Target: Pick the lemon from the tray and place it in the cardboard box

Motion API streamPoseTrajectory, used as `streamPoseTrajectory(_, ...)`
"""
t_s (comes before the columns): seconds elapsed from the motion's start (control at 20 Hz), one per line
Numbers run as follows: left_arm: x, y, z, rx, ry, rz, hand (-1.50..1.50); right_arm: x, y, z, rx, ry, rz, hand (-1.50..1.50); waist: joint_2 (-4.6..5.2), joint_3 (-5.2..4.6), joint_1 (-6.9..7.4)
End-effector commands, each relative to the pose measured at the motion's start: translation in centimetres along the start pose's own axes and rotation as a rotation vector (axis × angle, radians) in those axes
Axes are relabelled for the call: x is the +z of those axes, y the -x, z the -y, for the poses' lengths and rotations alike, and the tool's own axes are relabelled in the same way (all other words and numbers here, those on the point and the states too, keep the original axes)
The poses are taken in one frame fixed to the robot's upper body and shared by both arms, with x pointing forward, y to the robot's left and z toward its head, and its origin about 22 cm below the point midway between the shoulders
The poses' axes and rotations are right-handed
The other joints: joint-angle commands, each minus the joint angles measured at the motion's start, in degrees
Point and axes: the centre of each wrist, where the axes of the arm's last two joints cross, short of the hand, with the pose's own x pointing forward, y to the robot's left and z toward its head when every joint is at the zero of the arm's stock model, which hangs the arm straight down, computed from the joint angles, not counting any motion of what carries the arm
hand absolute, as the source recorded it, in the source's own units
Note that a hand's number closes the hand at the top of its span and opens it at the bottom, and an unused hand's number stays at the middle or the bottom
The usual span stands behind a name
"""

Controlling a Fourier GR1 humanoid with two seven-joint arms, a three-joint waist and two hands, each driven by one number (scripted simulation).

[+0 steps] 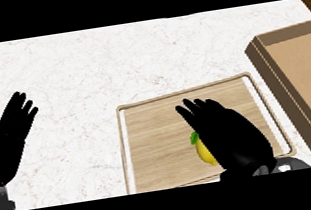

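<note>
The wooden tray (149, 143) holds the lemon (203, 151) near its middle, mostly hidden under the right hand (226, 134), which lies over it with fingers straight, not closed on the fruit. The cardboard box (289, 82) stands just right of the tray. The left hand (7, 139) rests open at the left edge, fingers up.

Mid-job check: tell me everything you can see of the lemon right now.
Only a sliver of the lemon shows: yellow skin with a small green bit at its upper end. It lies on the wooden tray, near its middle. The right hand is over it, fingers straight, hiding most of it; whether the hand touches it cannot be told.
</note>
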Motion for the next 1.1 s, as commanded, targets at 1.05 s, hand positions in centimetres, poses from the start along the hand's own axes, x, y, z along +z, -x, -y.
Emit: streamPoseTrajectory(1.05,1.5,-0.2,-0.9,-0.011,0.018,-0.006,0.00,-2.9,-0.9,-2.3,0.091,-0.083,-0.155,-1.50,0.00,0.02,0.00)
